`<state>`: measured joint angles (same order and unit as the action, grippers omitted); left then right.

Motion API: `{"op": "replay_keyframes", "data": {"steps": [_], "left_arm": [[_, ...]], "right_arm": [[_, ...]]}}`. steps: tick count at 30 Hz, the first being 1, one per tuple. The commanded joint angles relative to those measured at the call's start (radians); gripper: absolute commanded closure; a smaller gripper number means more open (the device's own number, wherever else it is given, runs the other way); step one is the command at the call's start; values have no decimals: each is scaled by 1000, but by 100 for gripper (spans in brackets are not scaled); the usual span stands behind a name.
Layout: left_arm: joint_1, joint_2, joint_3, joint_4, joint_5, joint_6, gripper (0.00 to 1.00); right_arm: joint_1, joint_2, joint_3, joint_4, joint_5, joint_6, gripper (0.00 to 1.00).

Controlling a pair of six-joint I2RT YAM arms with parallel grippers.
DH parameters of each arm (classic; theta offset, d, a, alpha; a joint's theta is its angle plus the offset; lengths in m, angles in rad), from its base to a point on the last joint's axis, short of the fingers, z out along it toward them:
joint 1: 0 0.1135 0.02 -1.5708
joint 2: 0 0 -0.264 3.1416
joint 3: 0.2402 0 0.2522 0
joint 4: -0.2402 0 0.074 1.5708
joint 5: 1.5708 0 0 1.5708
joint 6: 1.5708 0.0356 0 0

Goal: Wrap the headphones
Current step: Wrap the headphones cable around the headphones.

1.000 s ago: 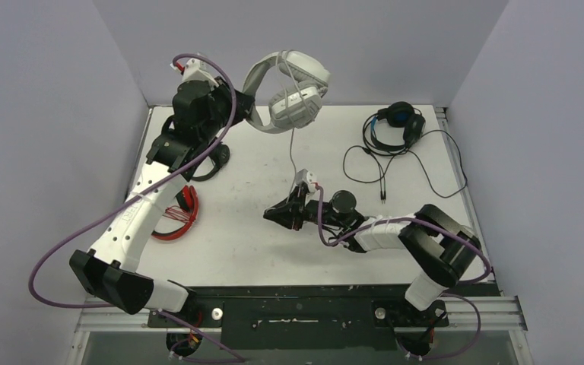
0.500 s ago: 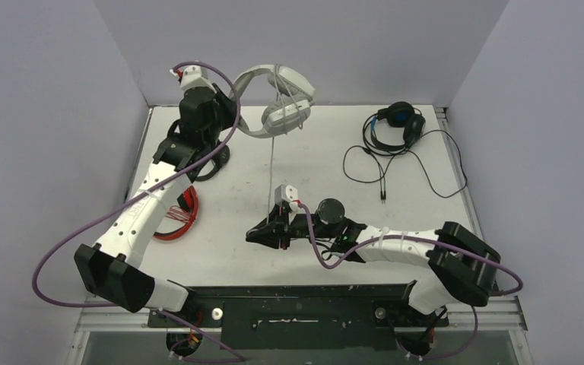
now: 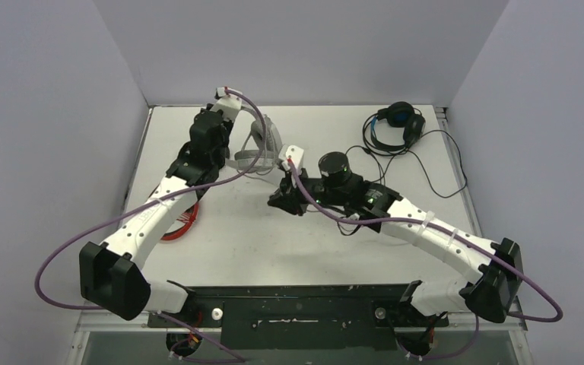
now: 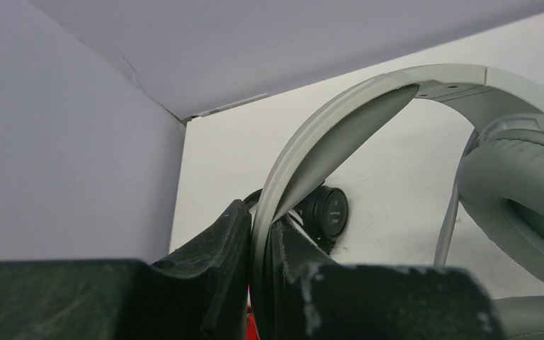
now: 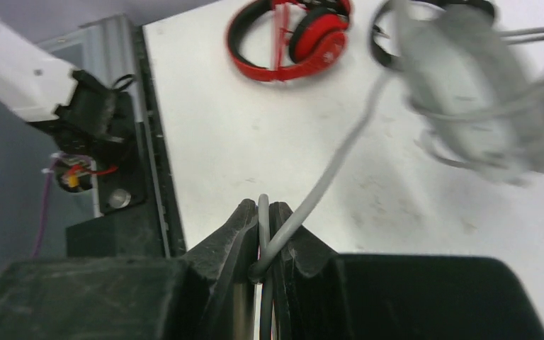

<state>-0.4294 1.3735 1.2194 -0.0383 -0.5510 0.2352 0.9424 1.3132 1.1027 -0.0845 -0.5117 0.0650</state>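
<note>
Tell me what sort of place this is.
Probably a robot lab test cell: a white table boxed in by plain grey walls, the left arm and right arm bolted to a rail at its near edge, and wired headsets as props, like the red headset and blue-black headset.

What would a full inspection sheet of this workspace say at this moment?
Surface: white table, matte.
Job's things: white-grey headset gripped by its headband; red-and-black headset, black headset and black-and-blue headset lie on the table.
Clutter: nothing seen.
Hands: left hand shut on the white-grey headset; right hand shut on the grey cable.
Cables: grey cable runs to the white-grey headset; thin black cable lies loose by the black-and-blue headset.
Surroundings: plain walls on three sides.
</note>
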Motion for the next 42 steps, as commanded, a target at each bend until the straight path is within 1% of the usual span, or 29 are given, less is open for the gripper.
{"op": "replay_keyframes", "data": {"steps": [1, 4, 8, 11, 14, 18, 19, 21, 22, 25, 28, 30, 31, 37, 39, 40, 41, 42], "left_arm": [[-2, -87, -9, 94, 112, 270, 100], [-18, -101, -7, -13, 199, 308, 100], [-62, -102, 26, -164, 300, 298, 100], [-119, -96, 45, -269, 359, 283, 100], [-174, -85, 61, -350, 385, 268, 100], [-186, -80, 90, -420, 495, 184, 100], [-186, -82, 98, -432, 516, 168, 100], [-189, -80, 116, -460, 531, 143, 100], [-192, -79, 126, -473, 529, 140, 100], [-198, -77, 150, -508, 520, 135, 100], [-198, -84, 154, -524, 522, 135, 100], [-198, -88, 152, -530, 521, 137, 100], [-198, -88, 154, -535, 523, 137, 100], [-198, -93, 159, -534, 549, 109, 100], [-198, -93, 163, -535, 551, 104, 100], [-198, -91, 165, -538, 549, 101, 100], [-198, -89, 170, -539, 543, 86, 100], [-198, -87, 179, -544, 544, 70, 100]], "right_arm": [[-122, -58, 152, -334, 58, -127, 100], [-178, -58, 187, -366, 102, -164, 100], [-233, -33, 210, -368, 158, -209, 100], [-248, -28, 188, -297, 217, -232, 100], [-249, 2, 200, -266, 296, -257, 100], [-253, 53, 210, -251, 395, -287, 98], [-256, 62, 207, -246, 416, -291, 97], [-260, 70, 192, -229, 447, -301, 89], [-265, 69, 182, -216, 450, -303, 87], [-283, 55, 141, -168, 445, -300, 86], [-321, 40, 117, -127, 385, -284, 85], [-359, 25, 105, -100, 319, -270, 77], [-383, 21, 99, -91, 299, -263, 75], [-457, 42, 84, -55, 192, -239, 75], [-471, 46, 70, -37, 149, -230, 69], [-479, 45, 63, -23, 127, -219, 67], [-486, 44, 52, -10, 103, -210, 72], [-491, 44, 45, 3, 83, -202, 79]]}}
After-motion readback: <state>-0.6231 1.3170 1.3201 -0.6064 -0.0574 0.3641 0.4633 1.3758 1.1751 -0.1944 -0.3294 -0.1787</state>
